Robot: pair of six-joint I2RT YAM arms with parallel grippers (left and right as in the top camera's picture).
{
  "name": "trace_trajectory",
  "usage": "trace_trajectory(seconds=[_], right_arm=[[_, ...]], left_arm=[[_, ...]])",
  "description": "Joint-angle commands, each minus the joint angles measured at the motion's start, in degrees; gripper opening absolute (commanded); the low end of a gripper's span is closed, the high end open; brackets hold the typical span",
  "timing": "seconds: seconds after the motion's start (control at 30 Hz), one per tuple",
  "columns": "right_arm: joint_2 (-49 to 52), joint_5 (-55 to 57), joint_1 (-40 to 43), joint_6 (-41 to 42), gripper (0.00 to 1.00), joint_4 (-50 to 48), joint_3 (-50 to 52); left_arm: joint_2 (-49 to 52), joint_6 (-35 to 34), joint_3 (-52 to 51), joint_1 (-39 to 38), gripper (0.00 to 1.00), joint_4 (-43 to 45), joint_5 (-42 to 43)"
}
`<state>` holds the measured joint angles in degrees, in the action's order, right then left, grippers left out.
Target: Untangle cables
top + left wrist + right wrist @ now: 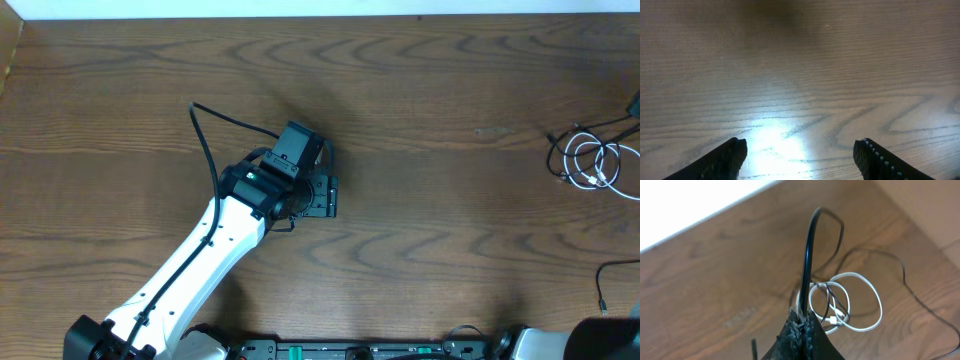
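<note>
Near the white cable (879,304), right pincer (802,324) clenches black cable (806,265); left pincer (800,146) gapes.

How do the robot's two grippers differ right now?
The left gripper is open, with nothing between its fingers; the right gripper is shut on the black cable. The left points down at the table; the right points toward the coiled white cable. Both have dark, textured fingers.

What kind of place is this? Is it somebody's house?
Probably a robot workshop or lab, not a house. A white robot arm reaches over a wooden table, and the right gripper pinches a black cable above a looped white cable.
</note>
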<state>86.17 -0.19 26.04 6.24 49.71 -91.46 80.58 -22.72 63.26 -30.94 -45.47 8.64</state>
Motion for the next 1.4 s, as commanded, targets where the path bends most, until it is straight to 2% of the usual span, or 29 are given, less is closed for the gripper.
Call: trace_trajectory(seconds=[0.0, 0.3, 0.33, 0.37, 0.4, 0.43, 0.47, 0.53, 0.6, 0.73, 0.87, 1.13, 1.27, 1.37], right_arm=[[3.10, 2.21, 1.33, -0.48, 0.01, 0.74, -0.90], [6.21, 12.41, 4.46, 4.94, 0.03, 3.48, -0.87], [6.45, 12.72, 5.01, 5.86, 0.11, 3.98, -0.87], [6.60, 12.52, 5.55, 6.67, 0.24, 4.31, -0.85], [6.73, 11.98, 5.99, 7.32, 0.40, 4.39, -0.76], [6.75, 9.92, 6.45, 7.48, 0.62, 4.35, -0.63], [6.73, 7.63, 6.64, 7.45, 0.72, 4.28, -0.63], [6.73, 2.89, 6.64, 7.45, 0.82, 4.26, -0.63], [6.75, -3.34, 6.51, 7.43, 0.86, 4.31, -0.61], [6.75, -16.00, 5.75, 7.45, 0.88, 4.79, -0.61], [6.75, -21.92, 3.04, 7.39, 0.90, 6.51, -0.61], [6.75, -22.27, -10.91, -2.05, 0.92, 9.20, 1.44], [6.78, -16.09, -19.12, -3.78, 0.98, 8.07, 6.56], [6.80, -11.37, -24.00, -3.78, 0.99, 6.58, 10.78]], left_arm=[[0.66, -0.52, 0.15, 0.17, 0.73, -0.52, -0.55], [0.66, -0.52, 0.15, 0.17, 0.73, -0.59, -0.55], [0.66, -0.52, 0.15, 0.17, 0.73, -0.57, -0.55], [0.66, -0.52, 0.15, 0.17, 0.73, -0.57, -0.55], [0.66, -0.52, 0.15, 0.17, 0.73, -0.57, -0.55], [0.66, -0.52, 0.15, 0.17, 0.73, -0.57, -0.55], [0.66, -0.52, 0.15, 0.17, 0.73, -0.55, -0.55], [0.66, -0.52, 0.15, 0.17, 0.73, -0.52, -0.55], [0.66, -0.52, 0.15, 0.17, 0.73, -0.52, -0.57], [0.66, -0.52, 0.15, 0.17, 0.73, -0.50, -0.57], [0.66, -0.52, 0.15, 0.17, 0.73, 0.44, -0.52], [0.66, -0.24, 0.15, 0.17, 0.74, 5.09, -0.94], [0.66, 0.11, 0.15, 0.87, 0.75, 5.29, -11.06], [0.66, 0.11, 0.17, 3.56, 0.79, 5.01, -11.89]])
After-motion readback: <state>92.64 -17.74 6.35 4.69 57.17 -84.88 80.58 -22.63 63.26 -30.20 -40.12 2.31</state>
